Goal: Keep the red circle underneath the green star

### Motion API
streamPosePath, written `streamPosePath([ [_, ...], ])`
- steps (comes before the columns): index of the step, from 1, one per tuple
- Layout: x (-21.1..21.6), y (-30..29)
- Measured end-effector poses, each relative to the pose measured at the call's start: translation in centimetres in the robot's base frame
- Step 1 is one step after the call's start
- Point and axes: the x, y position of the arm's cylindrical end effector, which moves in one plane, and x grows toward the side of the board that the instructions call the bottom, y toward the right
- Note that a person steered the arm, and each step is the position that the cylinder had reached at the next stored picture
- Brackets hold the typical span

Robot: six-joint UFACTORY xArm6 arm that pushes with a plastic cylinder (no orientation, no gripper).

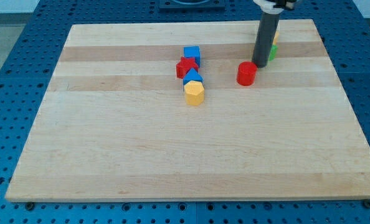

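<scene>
The red circle point(246, 73) lies on the wooden board at the upper right. My tip point(260, 64) stands just at its upper right edge, close to or touching it. The dark rod hides most of the green star point(273, 52), of which only a green sliver shows at the rod's right side, above the red circle. A yellow block point(275, 37) shows as a sliver just above the green one, its shape hidden.
A cluster stands about at the centre, in the view's upper half: a blue cube point(192, 54), a red star point(186, 67), a blue triangle point(192, 77) and a yellow hexagon point(194, 93). The board's edge point(331, 56) runs close at the right.
</scene>
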Motion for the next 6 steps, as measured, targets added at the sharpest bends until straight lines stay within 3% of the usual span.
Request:
streamPosePath([
  [5,0.0,2.9],
  [6,2.0,3.6],
])
